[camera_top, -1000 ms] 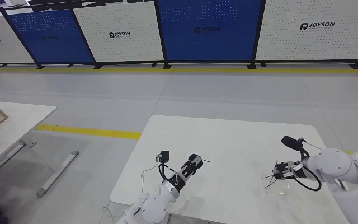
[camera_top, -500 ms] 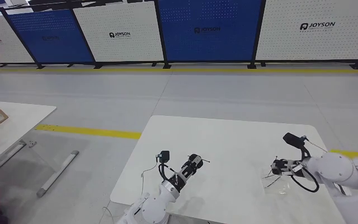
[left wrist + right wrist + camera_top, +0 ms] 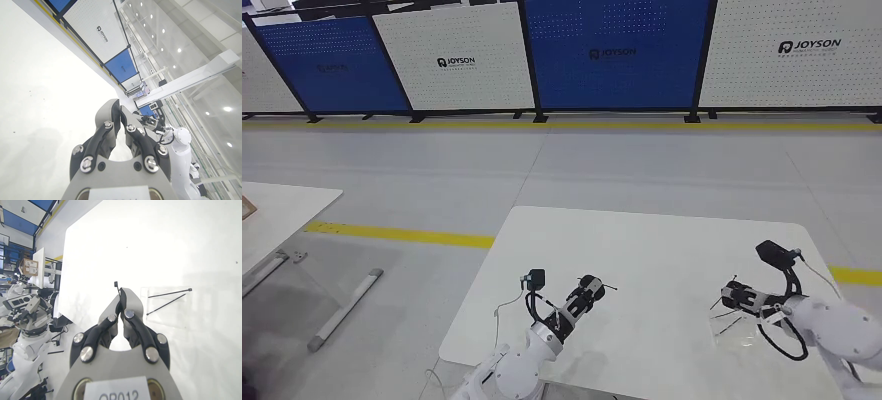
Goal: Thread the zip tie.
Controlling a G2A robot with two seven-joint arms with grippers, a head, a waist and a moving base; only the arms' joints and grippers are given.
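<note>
White table [image 3: 642, 250] — zip tie [image 3: 115, 284] in clenched right tool [image 3: 121, 293], head just past its tips — left tool [image 3: 120, 108] clenched.

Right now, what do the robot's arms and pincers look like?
The left arm and right arm are rounded white shells with black cables. The left tool and right tool each have a grey base with a white label, black links, silver bolts, and pale curved fingers with black pads.
</note>
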